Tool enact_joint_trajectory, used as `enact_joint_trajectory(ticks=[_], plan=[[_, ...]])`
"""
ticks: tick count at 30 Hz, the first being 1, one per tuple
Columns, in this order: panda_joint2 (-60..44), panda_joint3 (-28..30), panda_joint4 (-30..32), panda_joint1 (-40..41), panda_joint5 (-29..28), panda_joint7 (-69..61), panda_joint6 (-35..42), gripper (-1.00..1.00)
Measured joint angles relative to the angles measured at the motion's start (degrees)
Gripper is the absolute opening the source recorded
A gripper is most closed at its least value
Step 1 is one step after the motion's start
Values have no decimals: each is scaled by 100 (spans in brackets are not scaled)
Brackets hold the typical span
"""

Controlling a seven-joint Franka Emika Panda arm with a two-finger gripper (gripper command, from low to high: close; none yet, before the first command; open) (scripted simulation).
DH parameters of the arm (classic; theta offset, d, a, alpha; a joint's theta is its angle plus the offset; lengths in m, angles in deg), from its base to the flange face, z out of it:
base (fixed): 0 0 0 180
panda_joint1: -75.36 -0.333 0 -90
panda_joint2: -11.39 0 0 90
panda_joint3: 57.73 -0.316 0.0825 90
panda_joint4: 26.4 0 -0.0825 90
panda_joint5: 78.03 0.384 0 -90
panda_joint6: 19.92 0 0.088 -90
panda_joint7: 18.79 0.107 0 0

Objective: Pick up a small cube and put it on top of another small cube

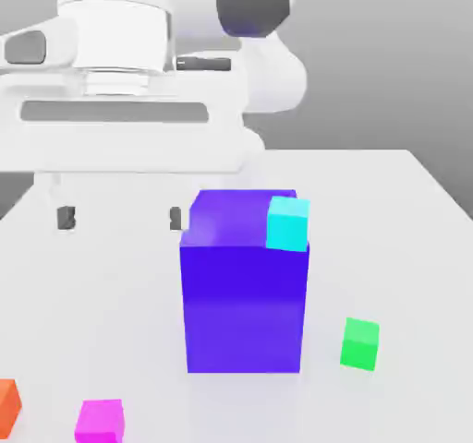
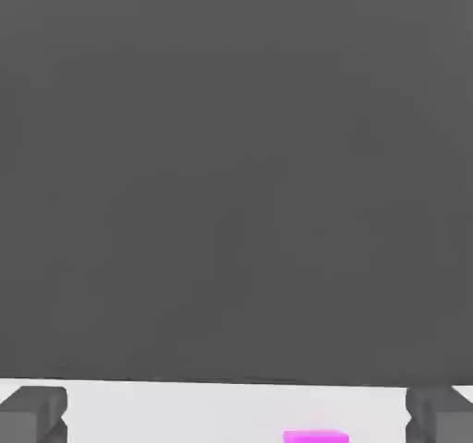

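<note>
I see a pale, smooth desk (image 1: 416, 247) before a grey wall, the gripper (image 1: 119, 218) spread wide and empty at centre left, a plain blue-violet block (image 1: 244, 307) mid-frame, a green cube (image 1: 359, 344) lower right, a magenta cube (image 1: 100, 422) lower left.

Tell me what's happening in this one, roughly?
The robot arm's gripper hangs open and empty above the table, holding nothing. The magenta cube and the green cube sit apart on the table, on either side of the big blue block, so the stacking isn't done.
</note>
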Motion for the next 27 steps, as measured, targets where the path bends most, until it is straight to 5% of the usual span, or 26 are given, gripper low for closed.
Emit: enact_joint_trajectory(ticks=[14, 15, 27], plan=[[-2924, -224, -89, 755, 642, -1223, -1241, 0], [-3107, -289, -129, 809, 694, -1264, -1381, -100], [-2312, -91, 17, 663, 459, -1071, -810, -100]])
